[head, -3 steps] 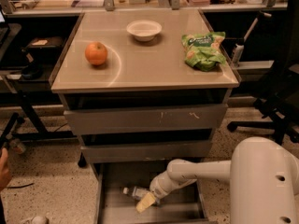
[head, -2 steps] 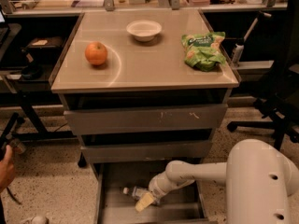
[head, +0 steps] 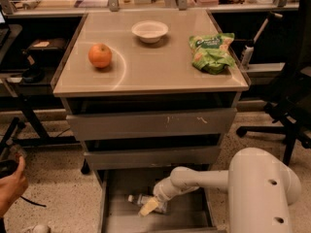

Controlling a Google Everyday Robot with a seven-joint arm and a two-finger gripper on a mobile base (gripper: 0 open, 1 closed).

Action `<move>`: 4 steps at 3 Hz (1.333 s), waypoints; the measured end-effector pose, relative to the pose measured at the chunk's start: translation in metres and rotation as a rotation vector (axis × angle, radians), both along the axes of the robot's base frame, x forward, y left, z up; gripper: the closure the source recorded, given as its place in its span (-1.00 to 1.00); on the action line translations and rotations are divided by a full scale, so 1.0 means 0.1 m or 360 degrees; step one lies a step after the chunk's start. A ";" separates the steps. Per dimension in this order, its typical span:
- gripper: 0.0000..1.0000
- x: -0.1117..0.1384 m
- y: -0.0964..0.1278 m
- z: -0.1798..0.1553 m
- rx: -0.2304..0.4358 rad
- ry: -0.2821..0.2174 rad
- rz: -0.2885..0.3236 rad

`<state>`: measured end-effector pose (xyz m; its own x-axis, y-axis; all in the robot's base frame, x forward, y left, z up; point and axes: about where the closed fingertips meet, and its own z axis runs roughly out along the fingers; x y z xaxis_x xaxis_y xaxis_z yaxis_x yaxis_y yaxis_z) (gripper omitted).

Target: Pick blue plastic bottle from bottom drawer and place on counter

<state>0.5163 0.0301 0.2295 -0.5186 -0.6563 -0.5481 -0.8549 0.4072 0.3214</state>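
Observation:
The blue plastic bottle [head: 138,198] lies on its side on the floor of the open bottom drawer [head: 116,218], white cap pointing left. My gripper [head: 149,206] reaches down into the drawer from the right and sits right at the bottle's right end, covering part of it. My white arm [head: 204,179] stretches across the drawer from my base at the lower right. The tan counter [head: 155,69] is the top of the cabinet, above the drawers.
On the counter stand an orange [head: 99,56], a white bowl [head: 150,31] and a green snack bag [head: 211,51]. Two closed grey drawer fronts [head: 150,124] sit above the open drawer. An office chair [head: 291,106] is at right; a person's hand [head: 12,181] at left.
The gripper stays at the bottle in the drawer, nearly still. The person's hand at the left edge has moved further into view.

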 end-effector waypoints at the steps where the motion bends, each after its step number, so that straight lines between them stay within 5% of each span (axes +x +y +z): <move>1: -1.00 0.05 0.00 -0.18 -0.0005 -0.0022 -0.0007; 4: -1.00 0.24 -0.14 -0.61 0.0012 -0.0073 -0.0089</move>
